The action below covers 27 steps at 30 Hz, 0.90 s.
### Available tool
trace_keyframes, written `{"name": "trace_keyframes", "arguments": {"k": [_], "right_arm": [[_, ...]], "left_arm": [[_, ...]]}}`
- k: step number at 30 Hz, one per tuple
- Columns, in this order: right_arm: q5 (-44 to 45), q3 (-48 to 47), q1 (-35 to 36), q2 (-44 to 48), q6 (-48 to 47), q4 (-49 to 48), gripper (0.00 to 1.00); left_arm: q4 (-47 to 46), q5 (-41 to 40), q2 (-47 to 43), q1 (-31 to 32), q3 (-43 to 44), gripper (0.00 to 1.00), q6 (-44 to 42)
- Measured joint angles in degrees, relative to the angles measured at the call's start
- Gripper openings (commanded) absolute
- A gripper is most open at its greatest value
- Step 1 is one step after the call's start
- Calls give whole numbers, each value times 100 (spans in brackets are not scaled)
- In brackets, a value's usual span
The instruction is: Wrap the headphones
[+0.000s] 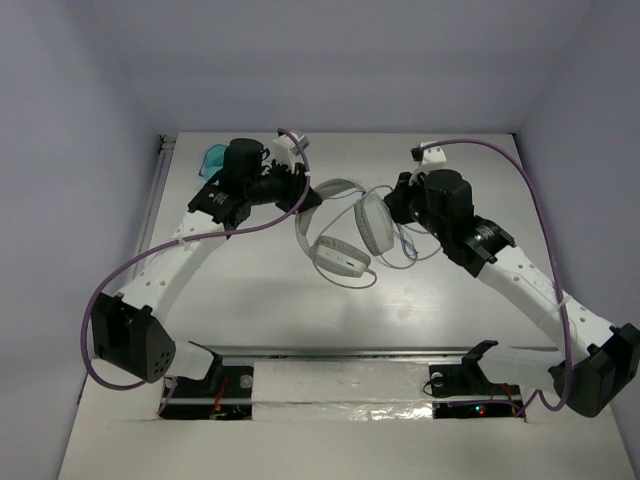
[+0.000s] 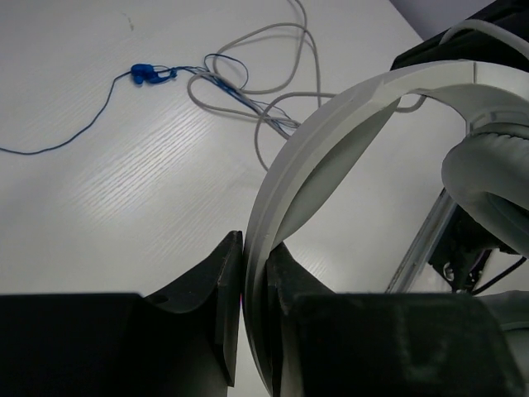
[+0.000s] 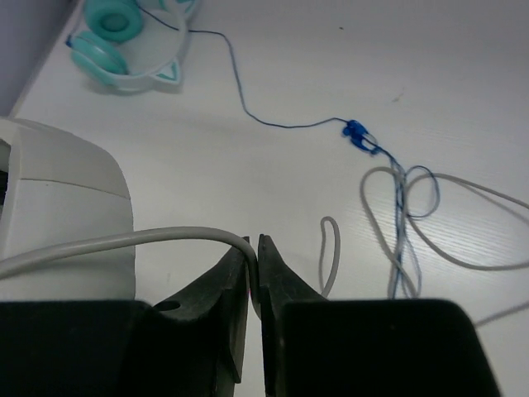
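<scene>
The white headphones (image 1: 345,225) hang in the air above the table's middle, headband (image 1: 333,187) toward the back and two earcups toward the front. My left gripper (image 1: 302,192) is shut on the headband (image 2: 331,124); in the left wrist view the band runs up out of the closed fingers (image 2: 227,281), with one earcup (image 2: 488,190) at the right. My right gripper (image 1: 398,204) is beside the right earcup. It (image 3: 254,248) is shut on the thin grey cable (image 3: 124,241), which arcs left toward an earcup (image 3: 58,198). More grey cable loops (image 3: 388,215) lie loose on the table.
Small teal headphones (image 1: 212,158) lie at the back left, also in the right wrist view (image 3: 124,41). Their thin blue cable (image 3: 248,107) runs across the table and tangles with the grey loops near a blue plug (image 3: 357,132). Walls stand close behind and at both sides.
</scene>
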<state>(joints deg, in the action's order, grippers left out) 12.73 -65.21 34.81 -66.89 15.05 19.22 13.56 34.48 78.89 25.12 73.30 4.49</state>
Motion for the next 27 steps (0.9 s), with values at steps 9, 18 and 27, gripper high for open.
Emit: {"name": "trace_keyframes", "arguments": {"k": [9,18,27], "right_arm": [[-1633,1635,-426,282,682,-2640,42],[-2317,1937,-603,-643,850,-4175,66],[-2435,2116,-601,-1508,901,-4826,62]], "left_arm": [[-50,76,-85,-278,269,0,568],[-46,-66,-494,-374,1021,0,1180],[125,-299,-719,-444,1526,0,1650]]}}
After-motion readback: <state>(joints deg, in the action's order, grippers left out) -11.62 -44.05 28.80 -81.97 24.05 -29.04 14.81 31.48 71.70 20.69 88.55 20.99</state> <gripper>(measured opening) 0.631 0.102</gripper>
